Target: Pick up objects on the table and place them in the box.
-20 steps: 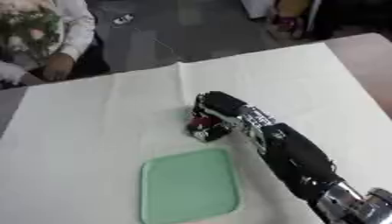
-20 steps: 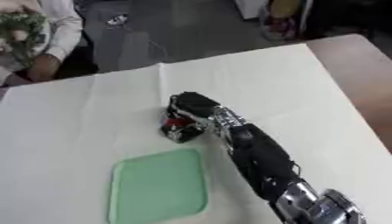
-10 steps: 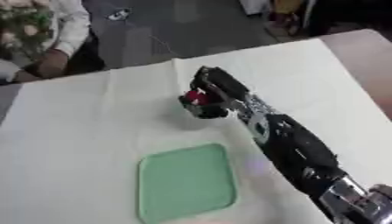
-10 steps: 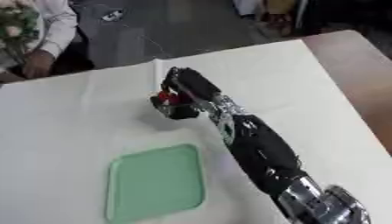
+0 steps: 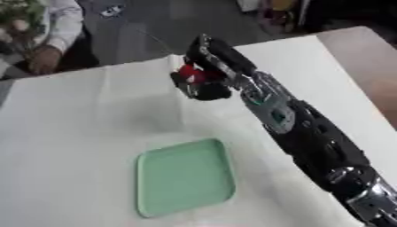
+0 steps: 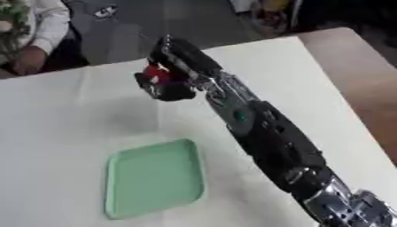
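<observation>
My right hand [image 5: 211, 66] reaches in from the lower right and hangs above the white table, fingers curled round a small red and white object [image 5: 191, 78]. Hand and object are lifted off the cloth, up and behind the tray. A pale green tray [image 5: 184, 176] lies flat on the table near the front, with nothing in it. My left hand shows in neither view.
A white cloth [image 5: 70, 133] covers the table. Its far edge runs across the top, with dark floor beyond. A person in a white sleeve [image 5: 62, 22] sits at the far left corner. A brown surface [image 5: 372, 66] borders the table's right side.
My right hand has risen from the table with the red and white object in it and moved away from the tray. The camera has tilted too.
</observation>
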Available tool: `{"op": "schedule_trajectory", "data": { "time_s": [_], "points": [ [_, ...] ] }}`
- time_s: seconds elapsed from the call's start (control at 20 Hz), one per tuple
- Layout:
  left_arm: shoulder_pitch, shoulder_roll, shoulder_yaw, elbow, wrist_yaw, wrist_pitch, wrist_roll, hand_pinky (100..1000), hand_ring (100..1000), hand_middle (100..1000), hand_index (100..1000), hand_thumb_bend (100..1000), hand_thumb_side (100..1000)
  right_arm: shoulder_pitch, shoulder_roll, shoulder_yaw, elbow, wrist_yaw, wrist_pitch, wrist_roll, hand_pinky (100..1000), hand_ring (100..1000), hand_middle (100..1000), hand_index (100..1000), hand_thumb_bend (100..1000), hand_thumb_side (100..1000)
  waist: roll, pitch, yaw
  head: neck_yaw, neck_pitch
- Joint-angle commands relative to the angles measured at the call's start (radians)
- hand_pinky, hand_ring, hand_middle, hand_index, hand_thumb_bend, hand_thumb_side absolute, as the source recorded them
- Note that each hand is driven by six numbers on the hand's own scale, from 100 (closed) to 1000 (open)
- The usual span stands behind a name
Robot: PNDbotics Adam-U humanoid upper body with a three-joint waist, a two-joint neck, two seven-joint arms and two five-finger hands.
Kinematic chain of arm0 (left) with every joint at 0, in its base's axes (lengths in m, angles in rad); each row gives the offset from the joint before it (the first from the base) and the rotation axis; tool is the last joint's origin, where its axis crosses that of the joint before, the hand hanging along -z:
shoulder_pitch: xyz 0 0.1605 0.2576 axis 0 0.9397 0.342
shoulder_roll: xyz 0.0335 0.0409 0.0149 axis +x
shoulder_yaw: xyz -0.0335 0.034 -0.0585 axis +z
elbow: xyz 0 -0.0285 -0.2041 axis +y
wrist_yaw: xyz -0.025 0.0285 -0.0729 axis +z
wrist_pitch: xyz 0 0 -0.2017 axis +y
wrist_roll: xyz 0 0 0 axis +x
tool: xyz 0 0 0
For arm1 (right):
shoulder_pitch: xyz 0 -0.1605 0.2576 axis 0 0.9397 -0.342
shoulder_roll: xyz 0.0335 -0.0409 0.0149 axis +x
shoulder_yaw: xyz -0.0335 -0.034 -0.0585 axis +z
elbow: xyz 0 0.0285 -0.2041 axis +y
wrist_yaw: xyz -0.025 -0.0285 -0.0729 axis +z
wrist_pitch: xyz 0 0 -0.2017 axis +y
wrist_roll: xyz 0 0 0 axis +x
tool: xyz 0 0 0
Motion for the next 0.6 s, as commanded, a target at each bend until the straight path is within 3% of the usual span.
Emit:
{"op": "schedule_trajectory", "data": {
  "time_s": [0.05,0.6],
  "points": [
    [-0.003,0.032,0.017,-0.017,-0.007,-0.004,0.008,357,535,620,738,530,683,-0.003,-0.024,0.02,-0.118,-0.043,0.056,0.04,100,100,100,100,100,239,-0.004,-0.024,-0.003,0.008,0.005],
    [-0.007,0.034,0.028,-0.017,-0.022,-0.018,0.026,366,540,623,738,529,683,0.072,-0.014,0.062,-0.296,-0.127,0.123,0.152,100,100,100,100,100,273,-0.013,-0.029,-0.001,0.019,0.022]
  ]
}}
